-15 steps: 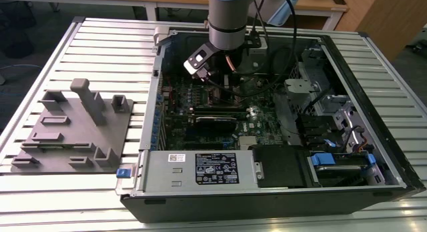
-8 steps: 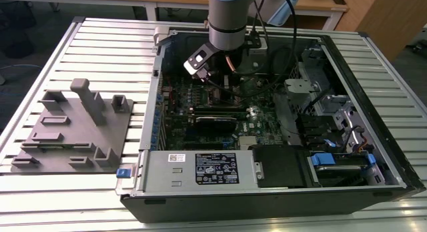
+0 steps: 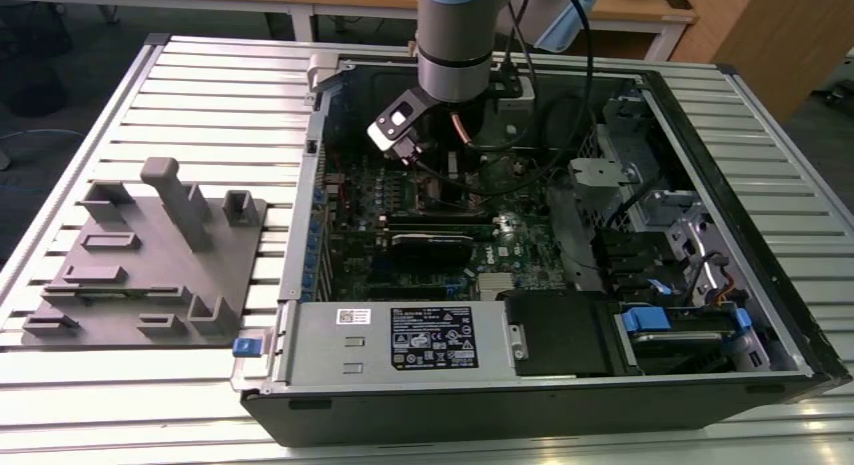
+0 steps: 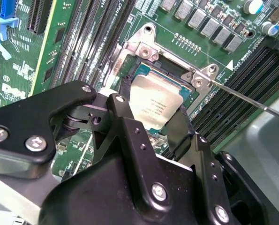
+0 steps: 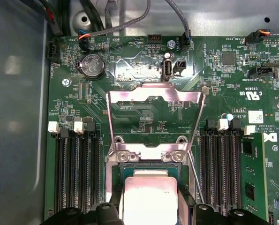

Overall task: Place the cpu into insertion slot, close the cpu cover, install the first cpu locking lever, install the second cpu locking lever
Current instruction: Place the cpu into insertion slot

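Slatted metal tabletop is noted, bearing an open computer case, with a grey fixture beside it toward the edge at the exterior view's left. Within the case, the gripper is found poised over the green circuit board. Its fingers are set to the chip's width, and the cpu is clasped by two opposite edges. The cpu is positioned squarely over the insertion slot, between banks of long black slots (whether it is fully seated cannot be told). The cpu cover is stood up on its hinge. A locking lever is seen clear at one side. It is judged that the chip should be held level, its edges matched to the socket rim, and set down without sliding or pressure.
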Controlling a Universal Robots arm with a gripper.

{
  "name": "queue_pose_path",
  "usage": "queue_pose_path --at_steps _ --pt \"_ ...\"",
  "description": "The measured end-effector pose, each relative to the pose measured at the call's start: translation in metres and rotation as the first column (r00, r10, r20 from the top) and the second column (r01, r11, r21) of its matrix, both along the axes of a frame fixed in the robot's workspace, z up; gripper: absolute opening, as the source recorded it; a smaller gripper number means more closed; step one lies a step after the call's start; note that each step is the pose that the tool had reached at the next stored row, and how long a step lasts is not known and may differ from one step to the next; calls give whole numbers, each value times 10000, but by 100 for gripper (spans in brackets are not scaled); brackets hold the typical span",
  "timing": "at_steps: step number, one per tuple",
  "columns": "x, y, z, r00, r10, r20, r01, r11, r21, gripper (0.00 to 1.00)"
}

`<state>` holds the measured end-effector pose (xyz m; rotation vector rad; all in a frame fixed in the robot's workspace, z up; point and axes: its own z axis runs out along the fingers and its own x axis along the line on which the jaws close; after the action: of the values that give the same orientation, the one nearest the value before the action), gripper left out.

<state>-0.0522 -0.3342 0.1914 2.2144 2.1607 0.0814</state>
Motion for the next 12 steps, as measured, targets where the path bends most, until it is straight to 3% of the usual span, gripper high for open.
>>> queue_pose_path --at_steps 12 --pt "8 1 -5 10000 -3 3 3 10000 5 54"
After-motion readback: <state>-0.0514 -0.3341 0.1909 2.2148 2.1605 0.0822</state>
